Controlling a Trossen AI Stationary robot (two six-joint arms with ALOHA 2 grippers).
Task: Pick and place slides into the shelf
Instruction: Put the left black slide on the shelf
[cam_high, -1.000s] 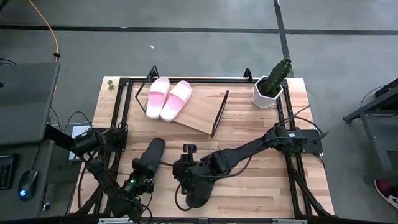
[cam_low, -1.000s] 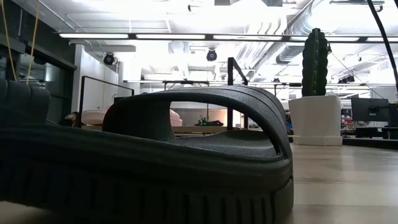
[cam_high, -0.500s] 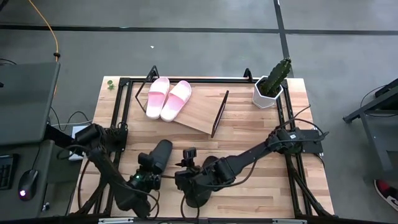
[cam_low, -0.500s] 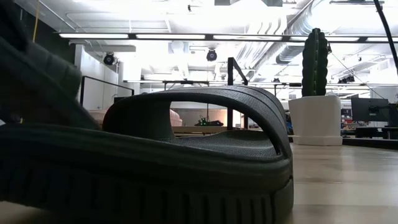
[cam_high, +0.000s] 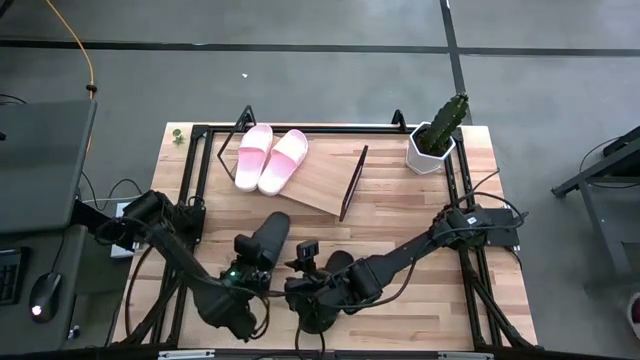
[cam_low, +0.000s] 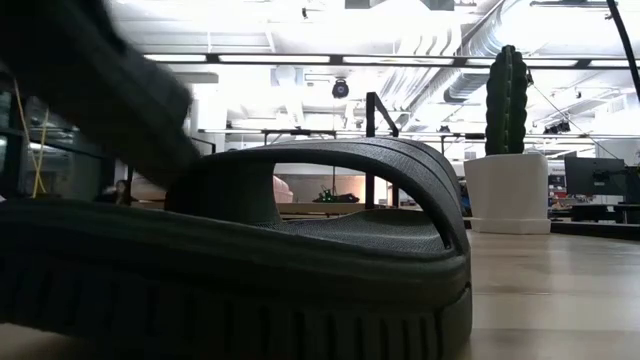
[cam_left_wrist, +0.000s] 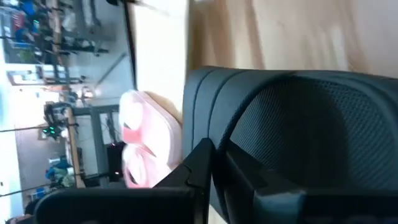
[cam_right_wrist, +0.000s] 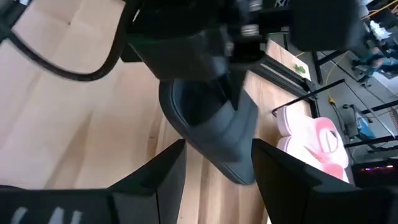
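Two pale pink slides (cam_high: 270, 158) lie side by side on the slanted wooden shelf (cam_high: 322, 182) at the table's far side. My left gripper (cam_high: 247, 272) is shut on one black slide (cam_high: 268, 238), which hangs tilted above the table in the right wrist view (cam_right_wrist: 211, 130) and at the low view's upper left (cam_low: 100, 90). The second black slide (cam_low: 300, 260) rests sole-down near the table's near edge (cam_high: 318, 320). My right gripper (cam_high: 302, 290) is above it, open (cam_right_wrist: 214, 186); the slide in my left gripper shows between its fingers. My left gripper holds the black slide by its broad strap (cam_left_wrist: 211, 106), pinched at the strap's edge with the fingers (cam_left_wrist: 205, 165) coming from above. The slide is lifted clear of the table and tilted, one end hanging lower (cam_right_wrist: 236, 171) than the other.
A cactus in a white pot (cam_high: 432, 145) stands at the far right corner of the table. The shelf's black wire frame (cam_high: 352, 180) rises beside the board, whose right half is bare. Black rails run along the table's edges.
My left gripper has risen and moved toward the table's right and far side, carrying the black slide with it. The slide has come up off the table and now tilts across the low view's upper left. My right gripper has turned slightly, almost in place.
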